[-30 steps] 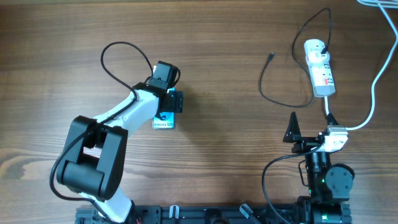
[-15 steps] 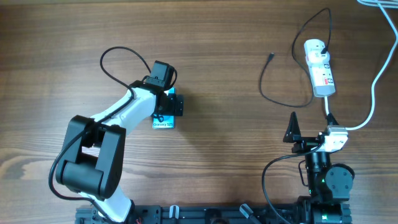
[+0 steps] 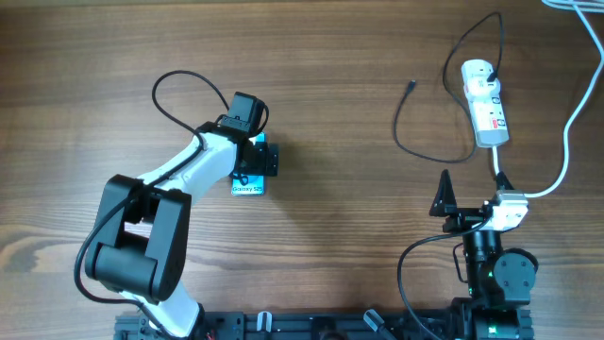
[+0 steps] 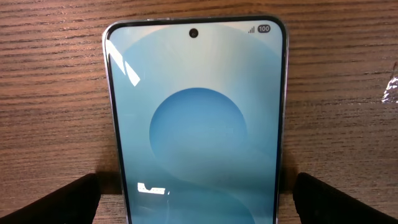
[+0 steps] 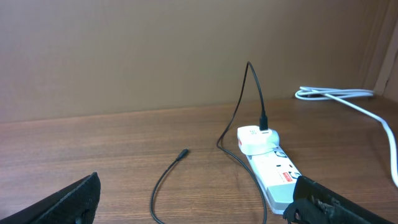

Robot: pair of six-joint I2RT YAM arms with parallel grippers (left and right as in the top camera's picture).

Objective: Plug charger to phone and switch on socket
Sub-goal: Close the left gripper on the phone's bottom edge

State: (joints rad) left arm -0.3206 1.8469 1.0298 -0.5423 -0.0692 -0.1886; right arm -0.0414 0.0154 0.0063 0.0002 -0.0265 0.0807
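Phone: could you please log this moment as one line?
left gripper open astride phone | right gripper open, empty | charger tip loose

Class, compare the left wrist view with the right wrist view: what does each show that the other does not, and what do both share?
Left wrist only: the phone, screen lit, lying flat. Right wrist only: the socket, the charger plugged into it with its tip lying loose, and a white cord. Both: the wooden table.

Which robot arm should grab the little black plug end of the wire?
Right. The right hand is open, facing the charger tip nearby; the left hand is far off, straddling the phone.
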